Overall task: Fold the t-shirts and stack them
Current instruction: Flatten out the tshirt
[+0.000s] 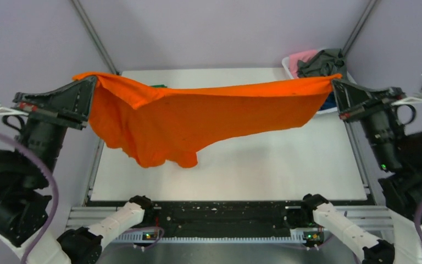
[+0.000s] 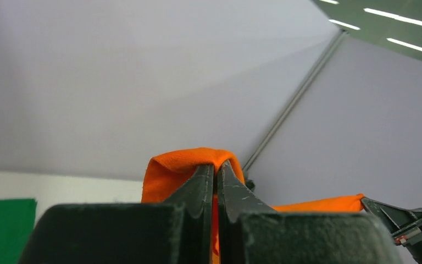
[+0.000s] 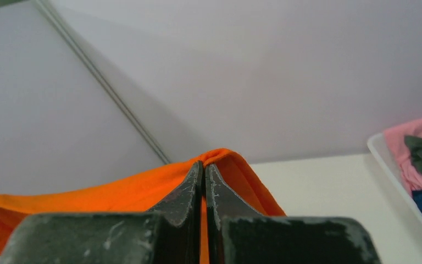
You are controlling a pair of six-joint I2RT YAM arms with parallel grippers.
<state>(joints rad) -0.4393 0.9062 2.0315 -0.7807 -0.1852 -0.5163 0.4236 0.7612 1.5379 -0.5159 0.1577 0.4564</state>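
A bright orange t-shirt (image 1: 198, 115) hangs stretched in the air across the table between both grippers. My left gripper (image 1: 92, 81) is shut on its left corner, seen as a fold of orange cloth (image 2: 189, 162) over the fingertips in the left wrist view. My right gripper (image 1: 334, 81) is shut on its right corner, seen as orange cloth (image 3: 242, 170) in the right wrist view. The shirt's lower part sags toward the front left. A green t-shirt (image 1: 158, 86) peeks out behind it and shows at the left wrist view's lower left (image 2: 5, 228).
A white basket (image 1: 292, 69) at the back right holds pink (image 1: 302, 56), grey-green (image 1: 323, 61) and navy cloth; it also shows in the right wrist view (image 3: 387, 159). The white table top (image 1: 264, 165) lies below the shirt. Frame posts stand at the back corners.
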